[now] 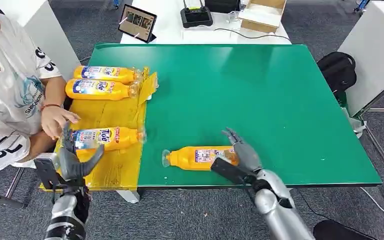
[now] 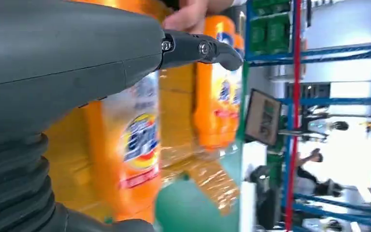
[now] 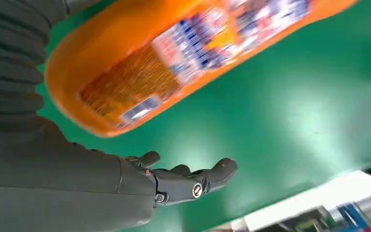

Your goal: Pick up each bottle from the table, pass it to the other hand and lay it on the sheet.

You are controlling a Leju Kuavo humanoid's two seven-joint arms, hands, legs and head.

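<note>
green table [image 1: 260,90] fills mid-frame, yellow sheet [image 1: 111,115] at left holding three bottles. fourth bottle [image 1: 200,157] lies lower centre. right hand [image 1: 240,152], fingers apart, hovers over its base; a nudge could roll it away. left hand [image 1: 75,159] spread, empty.

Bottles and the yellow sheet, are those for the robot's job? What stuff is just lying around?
For the job: bottle on the green table; three bottles on the sheet; yellow sheet.

Just lying about: tablet; cardboard box; black bag.
</note>
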